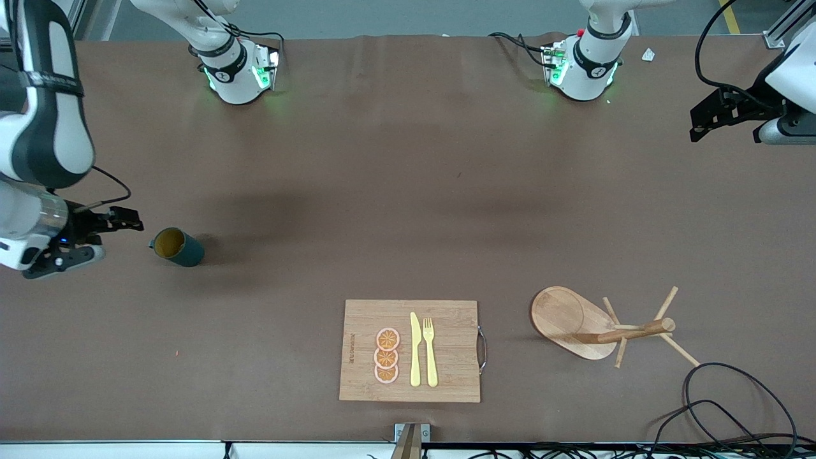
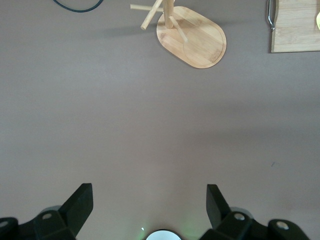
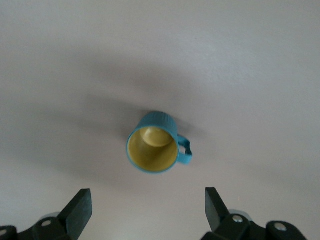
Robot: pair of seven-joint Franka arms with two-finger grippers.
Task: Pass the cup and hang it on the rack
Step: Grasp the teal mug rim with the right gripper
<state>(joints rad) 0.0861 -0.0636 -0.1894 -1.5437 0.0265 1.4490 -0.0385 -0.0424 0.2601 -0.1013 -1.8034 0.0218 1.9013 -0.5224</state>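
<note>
- Toward the left arm's end of the table, the rack [image 1: 577, 324] stands bare beside the board [image 1: 410, 350].
- Right gripper [image 1: 95, 237] hangs by the cup [image 1: 176, 247], fingers wide apart, holding nothing.
- Left gripper [image 1: 720, 115] waits, also spread and empty.
- Cup stands toward the right arm's end.
- Judged step: first approach; next, lower over the cup and close.
- Right wrist view shows the handle [image 3: 185, 150]; left wrist view shows the rack, no cup.
</note>
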